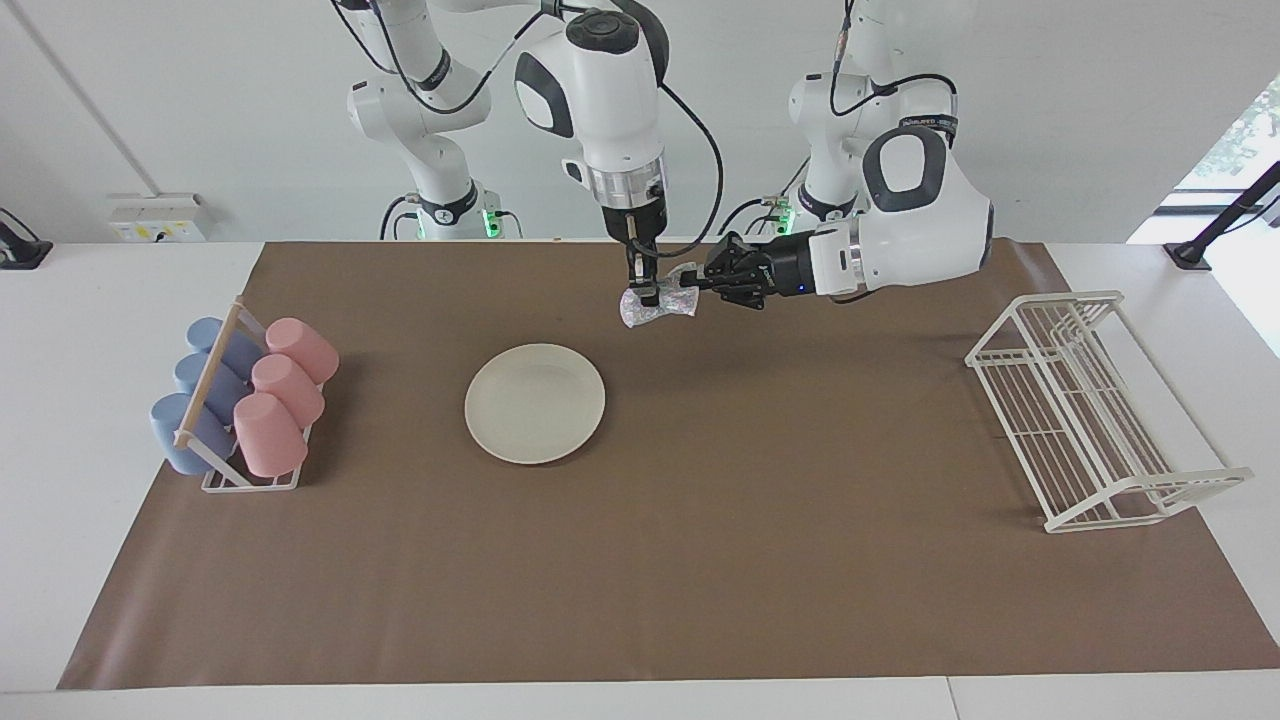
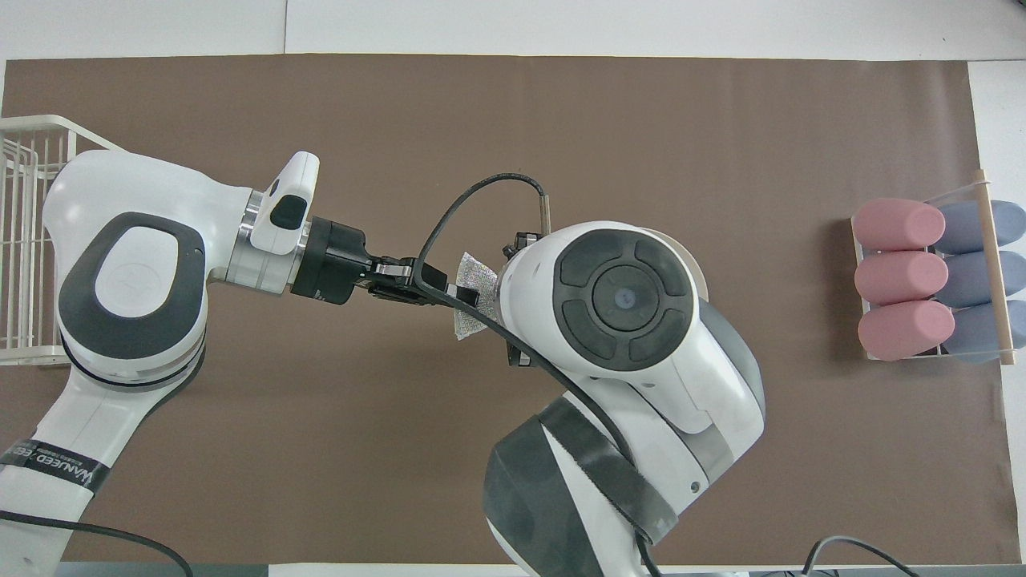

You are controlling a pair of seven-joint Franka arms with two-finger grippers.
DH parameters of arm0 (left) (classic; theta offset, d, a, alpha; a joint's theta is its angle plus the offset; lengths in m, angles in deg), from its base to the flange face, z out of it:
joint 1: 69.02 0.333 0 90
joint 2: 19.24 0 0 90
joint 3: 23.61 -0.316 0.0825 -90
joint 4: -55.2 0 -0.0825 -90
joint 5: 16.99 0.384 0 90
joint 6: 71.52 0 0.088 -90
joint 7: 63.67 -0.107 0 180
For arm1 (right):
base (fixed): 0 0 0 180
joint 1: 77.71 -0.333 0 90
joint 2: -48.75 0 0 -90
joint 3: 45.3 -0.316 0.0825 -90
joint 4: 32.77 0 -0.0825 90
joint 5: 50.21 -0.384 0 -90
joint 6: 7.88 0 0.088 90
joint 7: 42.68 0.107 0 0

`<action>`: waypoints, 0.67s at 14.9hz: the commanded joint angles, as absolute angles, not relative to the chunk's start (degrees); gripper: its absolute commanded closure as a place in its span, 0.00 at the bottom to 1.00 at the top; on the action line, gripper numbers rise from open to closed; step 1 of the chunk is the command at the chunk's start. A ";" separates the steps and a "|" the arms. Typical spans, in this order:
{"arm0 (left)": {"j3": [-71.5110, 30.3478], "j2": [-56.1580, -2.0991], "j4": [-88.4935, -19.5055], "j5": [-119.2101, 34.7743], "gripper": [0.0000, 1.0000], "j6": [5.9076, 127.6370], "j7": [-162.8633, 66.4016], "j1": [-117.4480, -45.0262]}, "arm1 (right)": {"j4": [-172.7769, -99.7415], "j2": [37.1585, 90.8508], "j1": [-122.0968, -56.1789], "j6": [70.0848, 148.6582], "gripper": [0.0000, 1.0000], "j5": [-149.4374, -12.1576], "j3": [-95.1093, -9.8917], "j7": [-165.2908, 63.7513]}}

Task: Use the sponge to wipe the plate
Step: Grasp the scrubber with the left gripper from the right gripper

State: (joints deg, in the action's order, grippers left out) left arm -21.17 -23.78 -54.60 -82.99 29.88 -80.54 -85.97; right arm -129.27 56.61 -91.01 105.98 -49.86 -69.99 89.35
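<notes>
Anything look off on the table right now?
Only this: the sponge hangs in the air, clamped by both the right pincer and the left pincer at once. The plate lies flat and untouched.

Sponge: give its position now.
In the facing view, the sponge hangs above the brown mat, gripped by both the right gripper and left gripper.

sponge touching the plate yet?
No, the sponge hangs in the air between both grippers, clear of the plate.
</notes>
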 commanded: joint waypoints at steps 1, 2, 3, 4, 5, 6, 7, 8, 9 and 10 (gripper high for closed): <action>-21.94 -24.34 -53.43 -82.21 1.00 28.58 -78.18 -86.69 | -130.15 55.69 -90.11 106.82 1.00 -48.80 -70.52 90.56; -21.85 -24.34 -53.35 -82.12 1.00 28.50 -78.09 -86.60 | -130.15 55.69 -90.11 106.82 1.00 -48.80 -70.52 90.56; -21.94 -24.34 -53.26 -82.12 1.00 28.15 -77.91 -86.60 | -130.24 55.69 -90.02 106.82 1.00 -48.80 -70.52 90.47; -21.94 -24.34 -53.17 -82.21 1.00 27.88 -77.83 -86.60 | -130.24 55.69 -89.76 106.65 1.00 -48.80 -70.52 90.38; -21.94 -24.34 -53.17 -82.21 1.00 27.71 -77.82 -86.51 | -130.24 55.61 -89.75 106.30 1.00 -48.80 -70.52 90.30; -21.94 -24.34 -53.17 -82.12 1.00 27.36 -77.82 -86.42 | -130.24 55.61 -89.75 106.12 1.00 -48.80 -70.52 90.21; -21.94 -24.34 -53.17 -82.12 1.00 27.27 -77.82 -86.34 | -130.24 55.61 -89.75 106.12 1.00 -48.80 -70.52 90.21; -21.94 -24.34 -53.17 -82.12 1.00 27.27 -77.82 -86.25 | -130.24 55.61 -89.67 105.86 1.00 -48.80 -70.44 90.21; -21.94 -24.34 -53.17 -82.12 1.00 27.27 -77.82 -86.25 | -130.07 55.52 -89.67 105.33 0.96 -48.80 -70.35 90.12; -21.94 -24.34 -53.17 -82.12 1.00 27.27 -77.91 -86.16 | -130.07 55.26 -89.67 105.15 0.87 -48.89 -70.26 90.12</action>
